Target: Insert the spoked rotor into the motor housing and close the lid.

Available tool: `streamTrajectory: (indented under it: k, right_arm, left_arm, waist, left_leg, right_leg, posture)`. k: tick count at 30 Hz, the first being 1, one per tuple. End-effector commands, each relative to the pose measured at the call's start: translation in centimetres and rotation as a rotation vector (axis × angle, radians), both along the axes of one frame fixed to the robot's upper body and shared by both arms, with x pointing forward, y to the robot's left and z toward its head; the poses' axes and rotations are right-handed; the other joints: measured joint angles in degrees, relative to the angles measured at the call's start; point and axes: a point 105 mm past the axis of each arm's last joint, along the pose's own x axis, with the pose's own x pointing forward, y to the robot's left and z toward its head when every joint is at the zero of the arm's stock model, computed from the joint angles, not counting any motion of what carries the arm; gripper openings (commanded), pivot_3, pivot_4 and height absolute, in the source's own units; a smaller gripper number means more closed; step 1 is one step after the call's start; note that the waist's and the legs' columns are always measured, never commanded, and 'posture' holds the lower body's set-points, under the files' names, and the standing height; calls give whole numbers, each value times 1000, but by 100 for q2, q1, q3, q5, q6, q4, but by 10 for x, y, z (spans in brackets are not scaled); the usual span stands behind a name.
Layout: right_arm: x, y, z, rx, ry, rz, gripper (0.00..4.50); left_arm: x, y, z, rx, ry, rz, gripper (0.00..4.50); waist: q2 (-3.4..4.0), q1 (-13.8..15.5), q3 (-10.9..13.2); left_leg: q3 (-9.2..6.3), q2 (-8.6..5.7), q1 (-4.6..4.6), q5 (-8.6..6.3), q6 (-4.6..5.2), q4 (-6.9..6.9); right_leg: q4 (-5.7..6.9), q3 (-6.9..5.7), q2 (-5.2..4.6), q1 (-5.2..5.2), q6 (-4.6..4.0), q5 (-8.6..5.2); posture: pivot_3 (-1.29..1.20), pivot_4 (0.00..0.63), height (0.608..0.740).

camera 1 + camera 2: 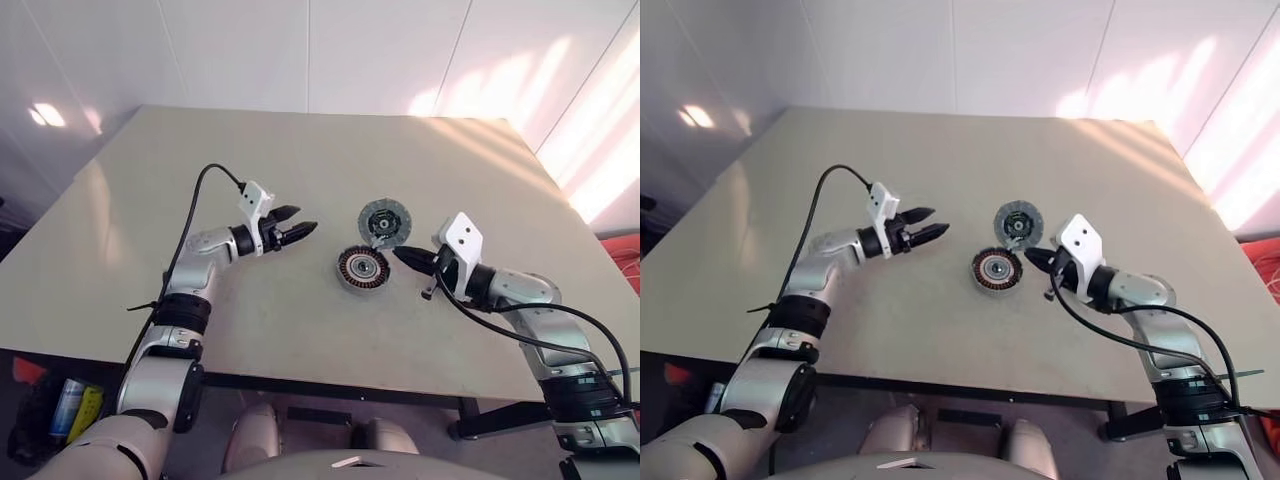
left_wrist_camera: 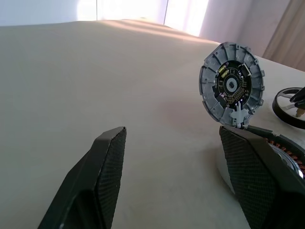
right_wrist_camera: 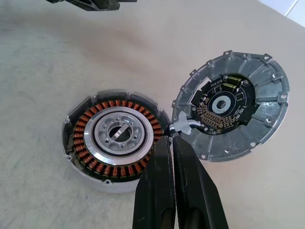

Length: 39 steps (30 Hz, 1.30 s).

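Right tool [image 3: 172, 143] nearest, fingers pressed together with nothing between them, tip just at the gap between housing and lid, by the small white connector [image 3: 183, 125] that joins the two; motor housing [image 1: 362, 270] flat on the beige worktop [image 1: 300, 170], open face up, ring of copper windings around a silvery centre, a slotted hub in the middle; lid [image 1: 385, 222] just beyond it, toward the right, lying with inner face up, black circuit board showing inside grey ribbed rim, edge touching or nearly touching the housing; left tool [image 1: 298, 227] well to the left of both parts, raised off the worktop, pointing level toward them, fingers spread apart and empty; spoked rotor [image 2: 289, 106] seen in left wrist view as a dark-looking ring with pale spokes, lying beyond the lid.
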Motion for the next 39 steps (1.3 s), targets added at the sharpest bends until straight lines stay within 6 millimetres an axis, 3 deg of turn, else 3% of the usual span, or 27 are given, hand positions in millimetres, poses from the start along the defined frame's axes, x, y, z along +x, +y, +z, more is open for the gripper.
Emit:
streamTrajectory:
  k: [1,9,16,27,39]
  right_arm:
    - [6,9,4,-12,-31,19,27]
    - [8,43,-4,15,-13,109,27]
    - [7,57,0,36,-24,152,27]
    - [14,50,-22,23,18,102,27]
    - [14,44,-32,12,28,75,27]
  left_arm:
    - [-3,-2,19,-31,-60,9,3337]
    - [-8,1,13,-30,-43,41,3337]
    - [-8,3,7,-9,-30,47,3337]
    - [-6,4,9,3,-40,50,3337]
    - [-7,1,14,12,-49,54,3337]
  waist:
    - [0,-10,0]
    - [1,-22,0]
    - [1,-14,0]
    - [0,-17,0]
    - [0,-16,0]
  left_leg:
    - [0,0,1,0,-1,0]
    - [1,0,-1,9,-14,-27]
    - [1,-3,-4,9,-15,-27]
    - [1,-2,-2,13,-20,-28]
    - [1,-2,3,14,-20,-26]
  right_leg:
    - [0,0,0,0,0,0]
    - [-1,1,4,-17,0,0]
    - [-1,3,3,-20,0,0]
    - [2,3,4,-21,0,0]
    - [4,3,4,-13,0,0]
  posture:
    - [0,0,740]
    - [0,0,740]
    - [0,0,740]
    - [0,0,740]
    - [0,0,740]
